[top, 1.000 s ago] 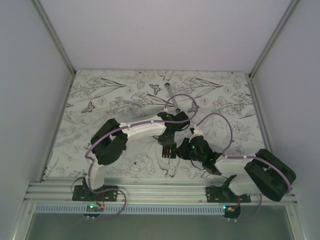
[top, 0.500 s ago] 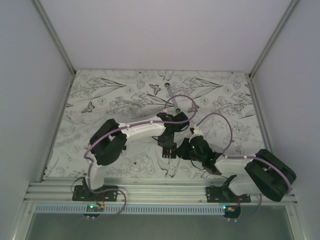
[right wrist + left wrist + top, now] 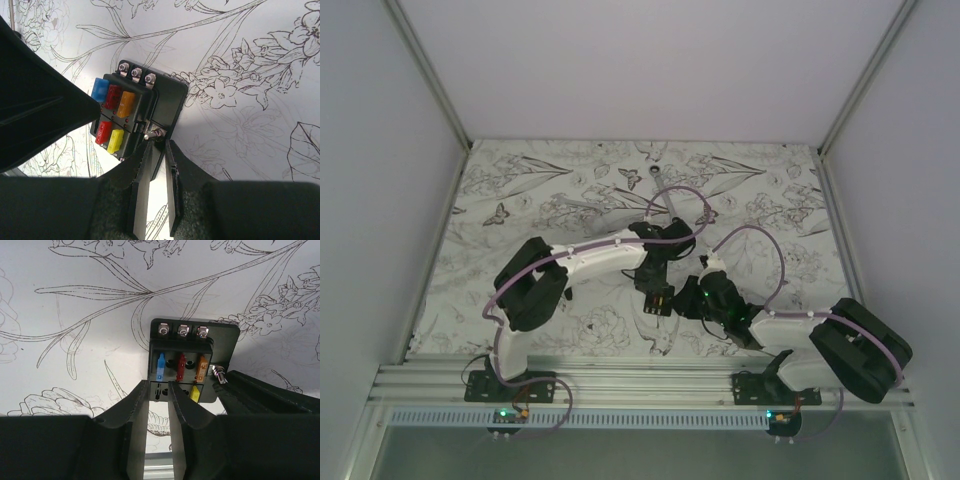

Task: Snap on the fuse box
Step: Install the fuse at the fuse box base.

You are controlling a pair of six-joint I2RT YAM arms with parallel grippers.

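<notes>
Two jobs here: your right claw (image 3: 158, 145) pinches the fuse box (image 3: 135, 115) by its side so it cannot slide; your left claw (image 3: 159, 386) hangs slightly open, empty.

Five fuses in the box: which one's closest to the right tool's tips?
The yellow fuse, end of the two-fuse row nearest the right tool. The red one beside it and the blue, red, orange row sit farther away.
</notes>
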